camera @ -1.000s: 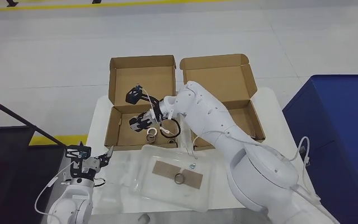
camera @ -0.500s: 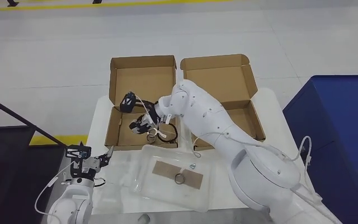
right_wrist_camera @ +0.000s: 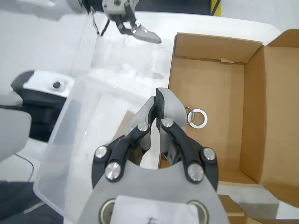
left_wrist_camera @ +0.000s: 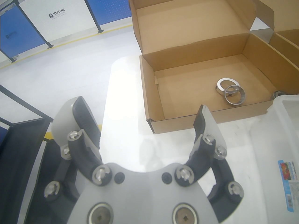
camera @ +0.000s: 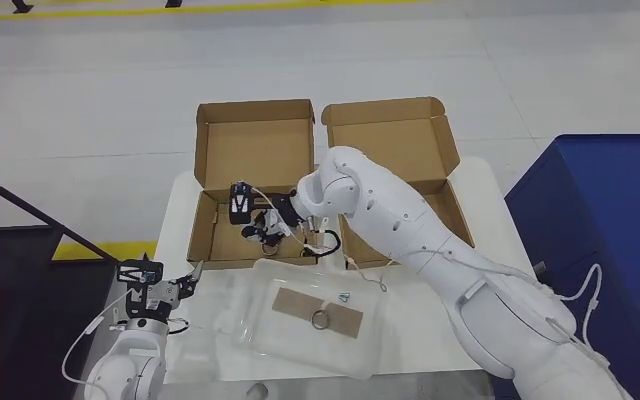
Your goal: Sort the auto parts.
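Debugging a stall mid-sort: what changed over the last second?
The right gripper, shut, drew back across the left box toward its front wall, near the two rings. No grasp or release visible. The left gripper and the loose ring in the tray stayed put.

Glossy white rounded arm shells (camera: 400,215), thin pale cable (right_wrist_camera: 24,160), silver jaws, black ribbed pads (left_wrist_camera: 87,120), black linkages (right_wrist_camera: 179,134), silver screws (left_wrist_camera: 101,172)

The left gripper (left_wrist_camera: 142,108) holds its jaws wide apart over the white worktop (left_wrist_camera: 121,87), beside an open cardboard box (left_wrist_camera: 149,94) containing two touching metal rings (left_wrist_camera: 230,91).
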### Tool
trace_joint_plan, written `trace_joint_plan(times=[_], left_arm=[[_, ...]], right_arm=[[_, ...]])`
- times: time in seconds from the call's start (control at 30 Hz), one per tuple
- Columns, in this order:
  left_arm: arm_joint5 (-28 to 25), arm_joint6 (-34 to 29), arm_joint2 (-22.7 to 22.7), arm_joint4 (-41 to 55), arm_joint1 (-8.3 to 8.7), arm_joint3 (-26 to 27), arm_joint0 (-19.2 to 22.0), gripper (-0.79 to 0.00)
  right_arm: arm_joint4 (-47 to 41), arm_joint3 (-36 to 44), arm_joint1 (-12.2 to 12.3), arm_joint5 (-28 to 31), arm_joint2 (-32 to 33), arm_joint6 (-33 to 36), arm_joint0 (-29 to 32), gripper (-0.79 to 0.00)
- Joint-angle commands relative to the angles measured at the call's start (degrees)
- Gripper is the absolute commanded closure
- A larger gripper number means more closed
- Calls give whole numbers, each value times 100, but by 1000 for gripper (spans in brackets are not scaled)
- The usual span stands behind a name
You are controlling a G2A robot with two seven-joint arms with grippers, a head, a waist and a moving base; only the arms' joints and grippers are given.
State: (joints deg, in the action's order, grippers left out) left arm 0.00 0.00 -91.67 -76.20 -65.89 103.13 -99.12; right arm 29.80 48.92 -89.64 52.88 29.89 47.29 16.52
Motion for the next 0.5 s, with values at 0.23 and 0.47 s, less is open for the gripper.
trace_joint_plan(times=[0.23, 0.47], left_arm=[[0, 0, 0, 0, 0, 0, 0, -785], [0, 0, 0, 0, 0, 0, 0, -785]], right_arm=[[695, 484, -32, -26, -366, 376, 40, 0], [1189, 1099, 190, 291, -1285, 122, -212, 0]])
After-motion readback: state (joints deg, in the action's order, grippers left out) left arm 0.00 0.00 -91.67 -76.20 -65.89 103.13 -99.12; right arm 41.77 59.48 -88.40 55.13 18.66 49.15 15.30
